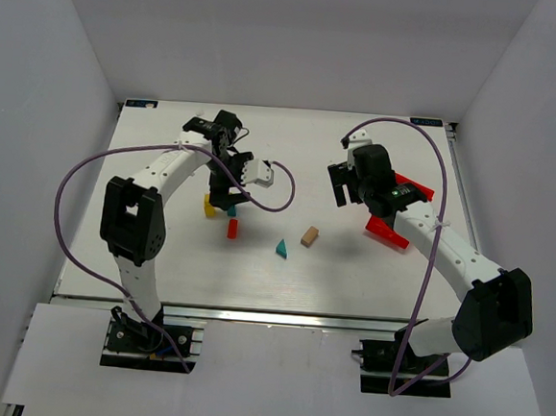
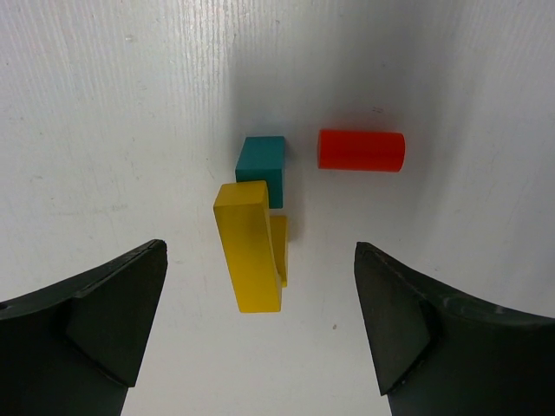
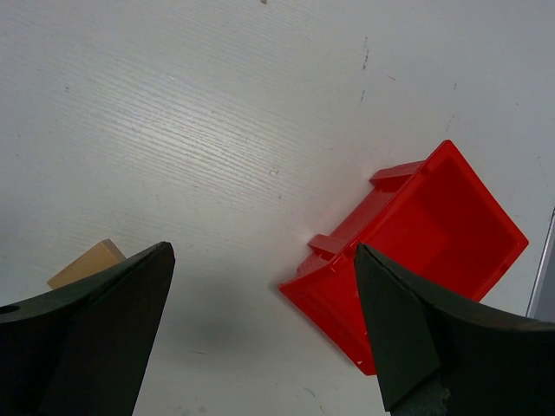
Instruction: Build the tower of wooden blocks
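Black fingers of the left end effector fill the bottom of the left wrist view. They are wide apart and hold nothing. Between them, down on the white desk, lies the long yellow wooden arch block. Its long side runs away from the camera, tipped a little. Its far end meets the teal wooden cube. The red round wooden block lies on its side, just right of the cube and not touching it. Its long side goes across the view.

From above, the left arm bends at the elbow and its wrist points down over these blocks. The right arm reaches up the right side of the desk. The right end effector is wide apart too, and holds nothing. It hangs between the plain tan wooden block and the red plastic bin.

The teal wooden triangle block sits alone near the middle of the desk. The small blue labels at the far corners are too tiny to read.
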{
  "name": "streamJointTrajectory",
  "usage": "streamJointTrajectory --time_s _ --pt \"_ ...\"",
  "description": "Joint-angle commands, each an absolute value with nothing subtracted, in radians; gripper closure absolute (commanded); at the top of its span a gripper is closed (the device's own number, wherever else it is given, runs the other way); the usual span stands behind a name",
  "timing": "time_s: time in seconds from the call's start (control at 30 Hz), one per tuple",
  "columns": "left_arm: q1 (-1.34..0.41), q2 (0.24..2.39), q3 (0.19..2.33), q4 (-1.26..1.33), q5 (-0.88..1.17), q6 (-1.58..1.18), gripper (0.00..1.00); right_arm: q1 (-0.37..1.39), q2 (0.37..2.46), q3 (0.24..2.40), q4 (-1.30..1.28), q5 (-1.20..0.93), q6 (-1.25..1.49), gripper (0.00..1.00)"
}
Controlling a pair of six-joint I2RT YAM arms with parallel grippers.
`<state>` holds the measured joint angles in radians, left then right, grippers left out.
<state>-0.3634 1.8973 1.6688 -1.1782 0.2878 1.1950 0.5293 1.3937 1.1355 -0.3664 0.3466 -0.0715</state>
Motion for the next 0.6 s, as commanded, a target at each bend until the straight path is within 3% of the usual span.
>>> streamJointTrajectory --time_s 0.0,0.57 --pt "-0.367 1.913 1.655 -1.151 0.291 1.192 0.02 0.525 1.365 1.166 -0.365 0.368 -0.081 0.11" --pt "-0.387 1.919 1.635 -1.17 0.304 1.195 0.02 0.525 1.365 1.161 -0.362 0.362 -0.083 0.11"
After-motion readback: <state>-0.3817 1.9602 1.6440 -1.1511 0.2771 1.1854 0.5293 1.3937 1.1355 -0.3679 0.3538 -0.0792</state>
